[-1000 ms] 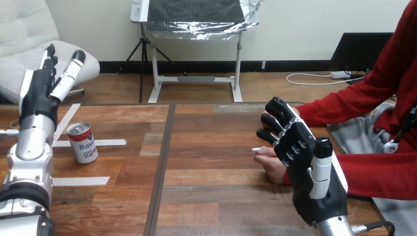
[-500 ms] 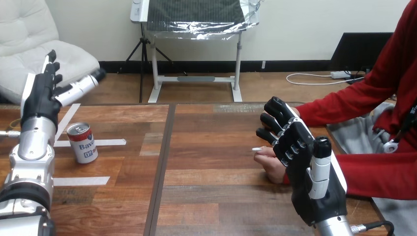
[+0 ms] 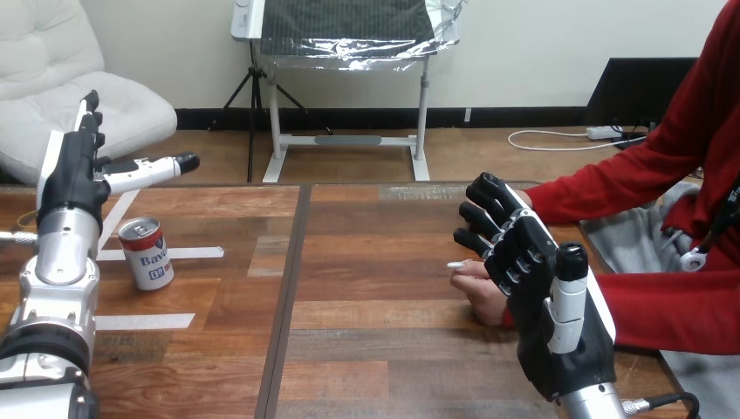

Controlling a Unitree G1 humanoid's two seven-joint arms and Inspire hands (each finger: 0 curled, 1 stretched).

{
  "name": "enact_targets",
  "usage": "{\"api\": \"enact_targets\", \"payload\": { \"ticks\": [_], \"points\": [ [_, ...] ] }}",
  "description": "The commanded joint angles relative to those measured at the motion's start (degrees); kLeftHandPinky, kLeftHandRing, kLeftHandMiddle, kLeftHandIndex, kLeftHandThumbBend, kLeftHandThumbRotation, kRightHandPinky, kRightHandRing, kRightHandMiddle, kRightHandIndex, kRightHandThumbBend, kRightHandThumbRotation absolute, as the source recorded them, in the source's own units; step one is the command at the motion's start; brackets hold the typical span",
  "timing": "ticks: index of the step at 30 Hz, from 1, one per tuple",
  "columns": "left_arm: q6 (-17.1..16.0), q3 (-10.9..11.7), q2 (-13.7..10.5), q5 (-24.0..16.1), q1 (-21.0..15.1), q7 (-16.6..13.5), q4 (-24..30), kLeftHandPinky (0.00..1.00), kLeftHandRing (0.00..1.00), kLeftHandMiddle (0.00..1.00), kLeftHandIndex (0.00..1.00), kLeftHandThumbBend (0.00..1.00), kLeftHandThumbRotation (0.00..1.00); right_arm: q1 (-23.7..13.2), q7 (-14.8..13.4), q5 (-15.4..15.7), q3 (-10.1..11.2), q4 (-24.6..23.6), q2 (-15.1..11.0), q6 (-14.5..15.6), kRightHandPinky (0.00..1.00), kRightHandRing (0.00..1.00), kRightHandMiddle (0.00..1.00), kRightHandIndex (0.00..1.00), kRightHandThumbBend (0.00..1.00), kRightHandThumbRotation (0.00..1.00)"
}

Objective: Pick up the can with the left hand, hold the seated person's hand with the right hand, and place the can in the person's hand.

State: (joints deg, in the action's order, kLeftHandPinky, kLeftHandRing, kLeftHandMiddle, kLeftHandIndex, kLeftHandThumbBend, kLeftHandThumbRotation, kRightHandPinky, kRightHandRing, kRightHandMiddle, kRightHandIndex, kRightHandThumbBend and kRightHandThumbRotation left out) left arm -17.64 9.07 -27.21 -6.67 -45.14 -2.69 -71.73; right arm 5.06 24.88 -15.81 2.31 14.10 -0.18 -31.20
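Note:
A red and white can [image 3: 147, 253] stands upright on the table's left part. My left hand [image 3: 71, 170] is raised above and just left of it, apart from it, open, with straight fingers pointing up and the thumb [image 3: 155, 166] stretched out to the right over the can. My right hand [image 3: 532, 262] shows its palm at the right, with relaxed fingers that hold nothing I can see. The person's hand [image 3: 478, 288] rests on the table and sticks out at the left of my right palm, partly hidden by it. I cannot tell whether the two touch.
White tape strips [image 3: 188, 253] lie on the wooden table [image 3: 366, 349] around the can. A dark seam [image 3: 292, 279] runs down the tabletop. The person's red-sleeved arm [image 3: 663, 305] lies along the right edge.
My left hand's thumb has swung from pointing up to pointing out to the right. The right hand, the person's hand and the can have not moved.

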Motion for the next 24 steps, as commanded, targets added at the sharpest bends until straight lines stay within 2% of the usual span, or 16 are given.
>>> {"api": "enact_targets", "payload": {
  "ticks": [1,4,11,18,24],
  "points": [
    [0.22,-0.97,-1.2,-0.65,-1.73,-0.54,0.07,0.95,0.99,1.0,1.0,0.94,0.0,-4.32,0.16,-0.58,0.22,0.26,0.4,-1.75,0.85,0.91,0.91,0.89,0.89,1.0],
    [0.62,-1.59,-1.35,-1.43,-1.66,-0.69,0.1,0.96,1.0,1.0,1.0,0.93,0.0,-4.33,0.09,-0.6,0.2,0.19,0.45,-1.62,0.85,0.91,0.91,0.89,0.89,1.0],
    [0.66,-1.41,-1.26,-1.43,-1.15,-0.55,0.12,0.97,1.0,1.0,1.0,0.92,0.0,-4.29,-0.11,-0.32,0.15,0.13,0.42,-1.52,0.85,0.91,0.91,0.89,0.89,1.0],
    [1.65,-1.68,-1.03,-1.09,-0.34,-0.76,-0.04,0.95,0.99,1.0,1.0,0.92,0.06,-4.33,0.2,-0.61,0.18,0.26,0.38,-1.58,0.85,0.91,0.91,0.9,0.9,1.0],
    [2.01,-1.54,-0.72,-0.53,0.11,-0.36,0.13,0.95,0.99,1.0,1.0,0.92,0.07,-4.27,-0.08,-0.42,0.19,0.13,0.43,-1.49,0.84,0.91,0.91,0.89,0.9,1.0]
  ]
}}
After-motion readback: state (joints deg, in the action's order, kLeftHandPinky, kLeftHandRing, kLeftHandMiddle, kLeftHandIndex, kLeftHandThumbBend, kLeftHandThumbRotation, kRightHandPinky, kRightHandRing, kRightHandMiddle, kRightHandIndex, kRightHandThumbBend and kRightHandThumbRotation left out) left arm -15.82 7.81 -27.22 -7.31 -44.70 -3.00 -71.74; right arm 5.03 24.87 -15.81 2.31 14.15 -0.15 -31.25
